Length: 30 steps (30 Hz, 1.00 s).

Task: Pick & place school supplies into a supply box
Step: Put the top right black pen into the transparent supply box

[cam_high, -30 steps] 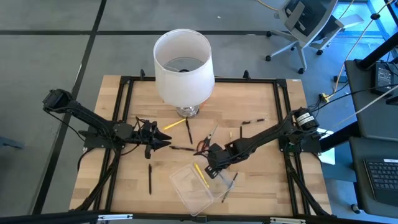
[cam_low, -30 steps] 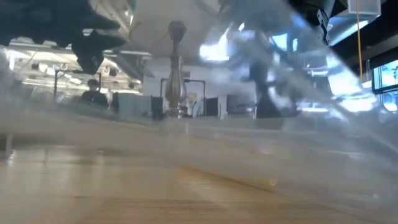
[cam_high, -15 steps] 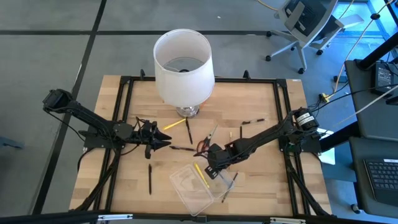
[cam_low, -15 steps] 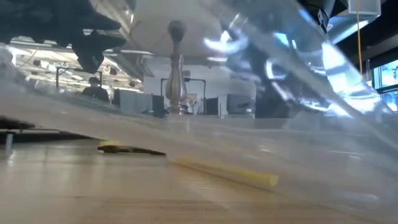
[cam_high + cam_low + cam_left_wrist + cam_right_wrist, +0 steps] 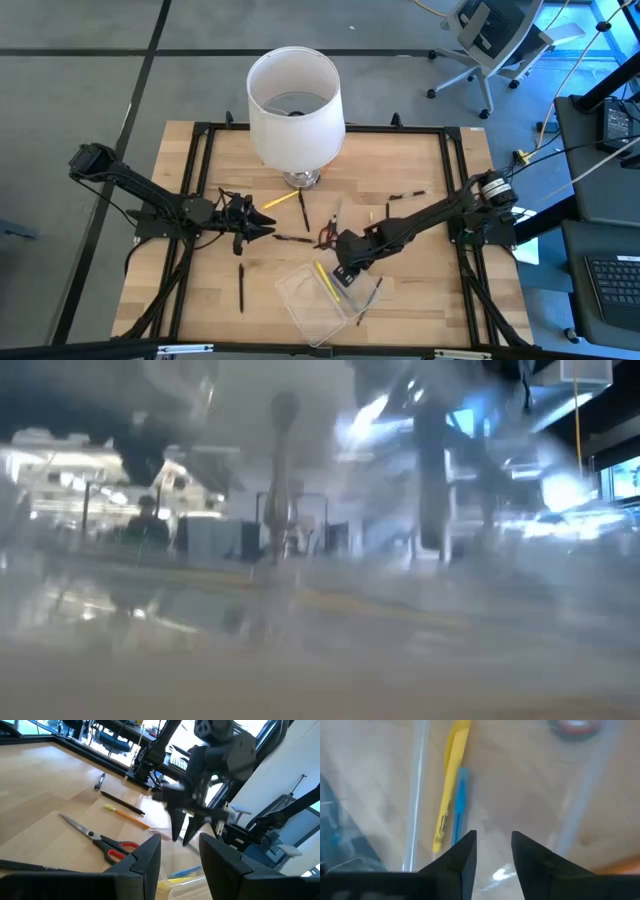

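Observation:
The clear supply box (image 5: 315,300) lies flat on the table near its near edge, with a yellow pen (image 5: 451,785) and a blue pen (image 5: 460,805) inside. My right gripper (image 5: 342,272) (image 5: 492,845) hangs open over the box's far right corner, with nothing between its fingers. My left gripper (image 5: 268,231) (image 5: 180,855) waits open at the table's left middle. The red-handled scissors (image 5: 102,842) (image 5: 327,234) lie flat between the two grippers. In the low view the box's wall (image 5: 320,610) blurs nearly everything.
A white lampshade on a metal stand (image 5: 295,95) is at the far middle. Loose supplies lie about: a yellow pencil (image 5: 283,199), a black pen (image 5: 241,285), dark pens (image 5: 408,193), a pencil (image 5: 127,815), a pen (image 5: 368,298) right of the box. A black frame (image 5: 200,135) borders the table.
My right gripper has risen slightly and shifted a little to the right over the box. In the low view the box's clear wall has shifted across the camera: the yellow pen, seen through it half a second ago, is now a faint yellow streak.

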{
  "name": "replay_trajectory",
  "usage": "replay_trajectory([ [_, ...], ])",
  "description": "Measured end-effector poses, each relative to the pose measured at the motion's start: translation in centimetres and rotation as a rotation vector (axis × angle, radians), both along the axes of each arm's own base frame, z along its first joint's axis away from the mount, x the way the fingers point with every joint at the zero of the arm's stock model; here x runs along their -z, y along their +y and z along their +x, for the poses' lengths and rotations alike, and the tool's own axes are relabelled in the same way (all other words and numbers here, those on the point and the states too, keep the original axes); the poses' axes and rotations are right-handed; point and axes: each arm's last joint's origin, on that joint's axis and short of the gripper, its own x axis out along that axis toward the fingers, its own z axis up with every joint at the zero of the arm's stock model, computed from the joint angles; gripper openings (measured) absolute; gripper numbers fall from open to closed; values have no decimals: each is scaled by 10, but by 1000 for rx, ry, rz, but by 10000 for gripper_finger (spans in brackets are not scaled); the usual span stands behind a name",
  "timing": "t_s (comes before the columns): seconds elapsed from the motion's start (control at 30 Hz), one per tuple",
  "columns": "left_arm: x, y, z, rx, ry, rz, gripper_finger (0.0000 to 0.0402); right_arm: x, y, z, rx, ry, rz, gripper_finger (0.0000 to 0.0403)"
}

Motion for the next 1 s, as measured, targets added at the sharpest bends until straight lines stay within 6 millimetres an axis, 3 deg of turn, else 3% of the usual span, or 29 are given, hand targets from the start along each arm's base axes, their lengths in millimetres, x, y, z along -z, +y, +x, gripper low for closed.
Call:
replay_trajectory([
  [0.27, 0, 0, 0, 0, 5, 2, 127, -49, -17, -25, 38, -41, -43, 126],
  [0.47, 1, 0, 0, 0, 7, 2, 127, -67, -28, -54, -19, 55, -152, 126],
  [0.73, 1, 0, 0, 0, 13, 4, 128, -60, -37, -73, 191, 263, -283, 126],
  [1.0, 1, 0, 0, 0, 13, 5, 128, -27, -40, -82, 335, 389, -306, 126],
])
